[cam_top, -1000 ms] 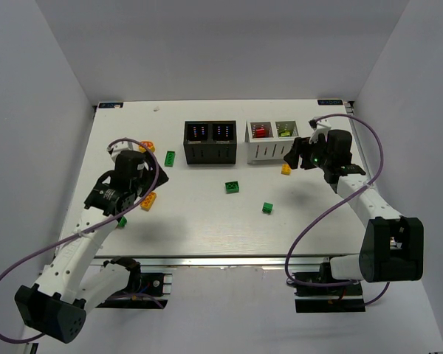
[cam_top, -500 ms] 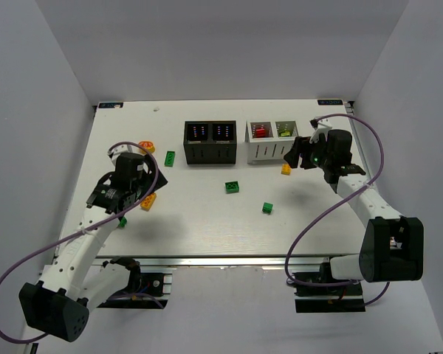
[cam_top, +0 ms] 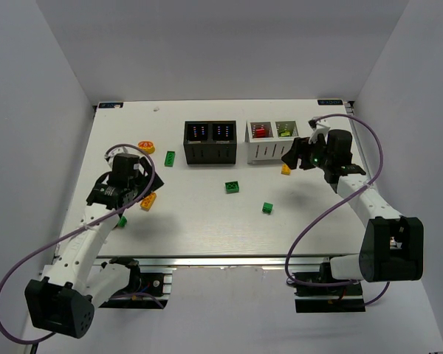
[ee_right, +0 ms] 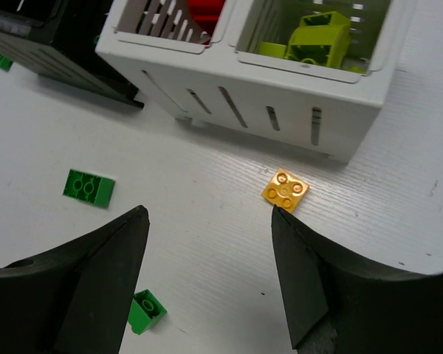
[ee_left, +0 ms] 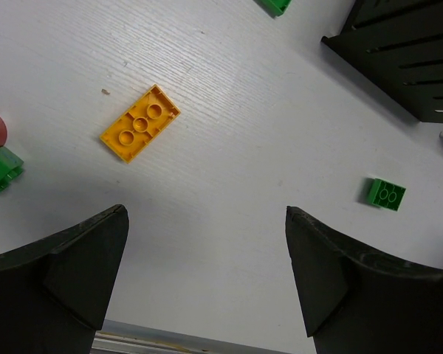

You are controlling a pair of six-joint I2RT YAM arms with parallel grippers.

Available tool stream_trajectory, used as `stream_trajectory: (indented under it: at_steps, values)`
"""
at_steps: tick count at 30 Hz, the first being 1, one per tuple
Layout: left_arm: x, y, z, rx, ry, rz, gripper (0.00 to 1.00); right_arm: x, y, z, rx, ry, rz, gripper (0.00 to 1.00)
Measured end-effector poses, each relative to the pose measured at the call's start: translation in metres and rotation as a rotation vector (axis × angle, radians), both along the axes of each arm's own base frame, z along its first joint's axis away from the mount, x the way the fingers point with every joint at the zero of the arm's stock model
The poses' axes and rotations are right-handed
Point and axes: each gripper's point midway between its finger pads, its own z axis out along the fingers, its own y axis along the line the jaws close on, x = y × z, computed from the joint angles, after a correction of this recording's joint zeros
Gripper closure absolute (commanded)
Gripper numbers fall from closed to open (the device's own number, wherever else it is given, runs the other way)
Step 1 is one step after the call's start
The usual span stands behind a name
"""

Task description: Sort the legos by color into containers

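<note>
1. Overhead, left gripper (cam_top: 135, 190) (lower left) hung wide open and right gripper (cam_top: 294, 158) (right) part open, both empty.
2. Left wrist: orange brick (ee_left: 140, 123) lay upper left, off-axis; descent could knock it.
3. Right wrist: yellow brick (ee_right: 285, 189) lay beside white container (ee_right: 280, 110); fingers might strike its wall.

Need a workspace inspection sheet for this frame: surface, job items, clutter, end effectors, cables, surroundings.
Surface: white table, wood-grain finish.
Job's things: black container, no bricks visible from above. white container holds red bricks in the left compartment and lime bricks in the right. Loose: green bricks scattered, square orange-yellow brick, long orange-yellow brick, orange-red round piece.
Clutter: nothing seen.
End effectors: left end effector open and empty, near the long brick. right end effector part open and empty, near the square brick.
Cables: left purple cable and right purple cable loop wide.
Surroundings: plain walls on three sides.
</note>
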Motion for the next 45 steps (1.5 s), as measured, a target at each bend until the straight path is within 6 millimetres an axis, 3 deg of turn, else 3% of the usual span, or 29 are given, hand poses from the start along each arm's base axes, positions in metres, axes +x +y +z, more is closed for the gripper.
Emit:
stream_trajectory:
  at_steps: [8, 14, 16, 24, 29, 31, 33, 36, 45]
  values:
    - [-0.002, 0.011, -0.019, -0.022, 0.073, 0.050, 0.04, -0.023, 0.027, 0.009, 0.000, -0.088, 0.266, 0.26]
    - [-0.001, 0.012, -0.021, -0.052, 0.084, 0.087, 0.04, -0.037, 0.038, 0.028, -0.041, -0.223, 0.435, 0.20]
    - [-0.001, 0.013, -0.022, -0.059, 0.088, 0.102, 0.03, -0.040, 0.037, 0.033, -0.056, -0.256, 0.460, 0.12]
    - [-0.017, 0.021, -0.027, -0.076, 0.114, 0.192, 0.02, -0.029, 0.013, 0.067, -0.112, -0.382, 0.386, 0.11]
    - [-0.020, 0.027, -0.022, -0.078, 0.098, 0.243, 0.02, -0.011, 0.001, 0.088, -0.099, -0.389, 0.356, 0.24]
    - [-0.022, 0.029, -0.020, -0.080, 0.094, 0.259, 0.02, -0.006, -0.001, 0.094, -0.088, -0.387, 0.355, 0.36]
    - [-0.024, 0.030, -0.018, -0.086, 0.086, 0.277, 0.02, -0.005, 0.000, 0.097, -0.075, -0.382, 0.364, 0.49]
    - [-0.028, 0.033, -0.018, -0.101, 0.070, 0.313, 0.02, -0.007, 0.004, 0.094, -0.047, -0.348, 0.386, 0.56]
    - [-0.051, 0.046, -0.053, -0.078, 0.235, 0.458, 0.02, -0.014, 0.017, 0.065, 0.007, -0.228, 0.459, 0.46]
